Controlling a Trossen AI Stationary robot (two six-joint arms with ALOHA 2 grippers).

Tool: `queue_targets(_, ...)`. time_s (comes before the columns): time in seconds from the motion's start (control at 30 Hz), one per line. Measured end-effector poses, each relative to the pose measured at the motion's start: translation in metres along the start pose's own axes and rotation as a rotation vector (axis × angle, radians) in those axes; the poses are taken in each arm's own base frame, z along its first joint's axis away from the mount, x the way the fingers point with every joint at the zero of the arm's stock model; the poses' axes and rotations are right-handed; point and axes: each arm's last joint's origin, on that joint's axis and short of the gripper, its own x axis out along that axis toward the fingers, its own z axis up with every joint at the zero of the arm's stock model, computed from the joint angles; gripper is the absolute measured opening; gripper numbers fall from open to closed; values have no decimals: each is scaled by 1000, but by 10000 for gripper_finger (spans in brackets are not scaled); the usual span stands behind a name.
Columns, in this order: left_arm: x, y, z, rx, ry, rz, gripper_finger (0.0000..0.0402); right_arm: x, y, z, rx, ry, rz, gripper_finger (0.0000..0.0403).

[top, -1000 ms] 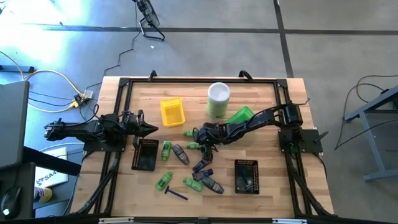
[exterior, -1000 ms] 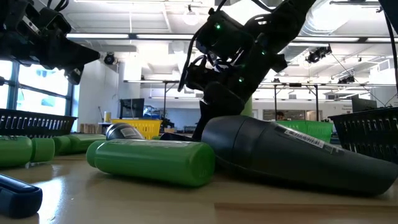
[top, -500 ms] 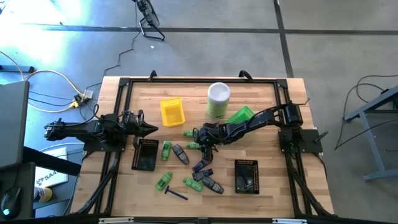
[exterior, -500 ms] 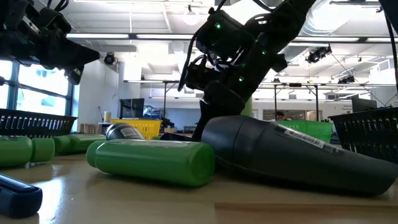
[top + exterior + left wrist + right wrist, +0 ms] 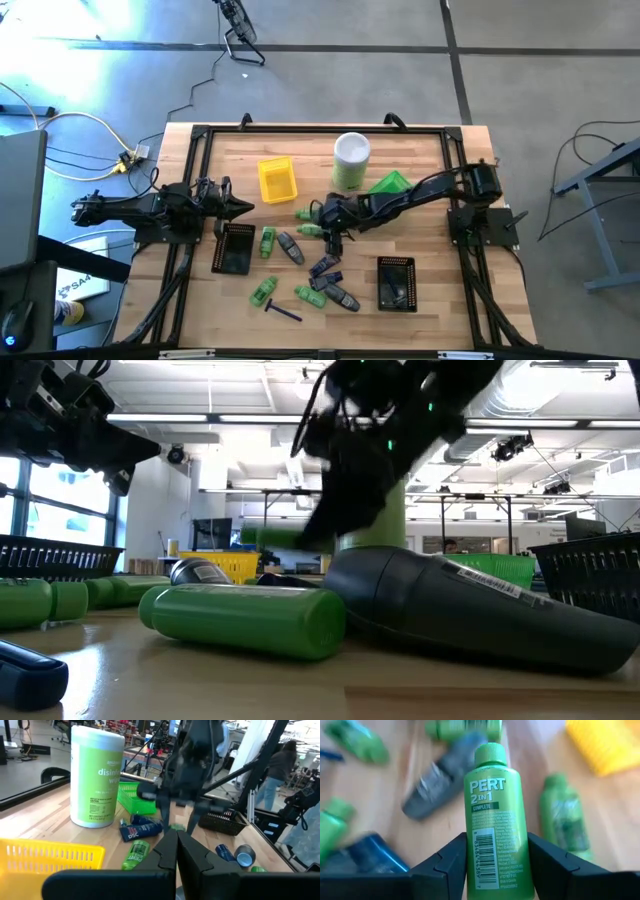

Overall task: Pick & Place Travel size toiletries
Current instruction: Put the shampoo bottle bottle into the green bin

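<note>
The right gripper is clamping a small green shampoo bottle between its two fingers, and in the right wrist view the bottle is sitting upright in the grip, cap pointing away from the wrist, with the table blurring beneath it, so it is looking like it is riding clear of the wood over the middle of the table, near the other toiletries. From above, that right gripper is hanging just in front of the tall wipes canister and beside the green tray, and that is where the trouble could be coming from: a swing toward a tray is risking a knock against the canister. The fingers are pinching only the lower part of the bottle, so a quick turn could be letting the smooth plastic twist or slide out and drop among the loose dark grey pieces and green tubes below, scattering them. The yellow tray is sitting near too, and a low pass could be clipping its rim. The left gripper is waiting at the left edge with its fingers pressed together, holding nothing, well apart from the action, so a clash between the arms is looking unlikely
</note>
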Motion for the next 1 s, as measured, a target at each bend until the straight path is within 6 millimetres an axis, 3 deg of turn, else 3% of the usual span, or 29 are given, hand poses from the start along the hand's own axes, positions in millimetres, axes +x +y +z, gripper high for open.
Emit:
queue_targets(0.3, 0, 0, 0, 0, -2, 5, 3, -56, 1, 28, 73, -109, -72, 170)
queue_targets(0.47, 0, 1, 0, 8, -9, 19, 3, -87, 1, 30, 93, -86, -94, 169)
queue_targets(0.77, 0, 1, 1, 7, -18, 39, 3, -128, 0, 17, 209, 70, -118, 168)
queue_targets(1.0, 0, 1, 1, 7, -18, 40, 3, -143, -3, -4, 270, 279, -184, 168)
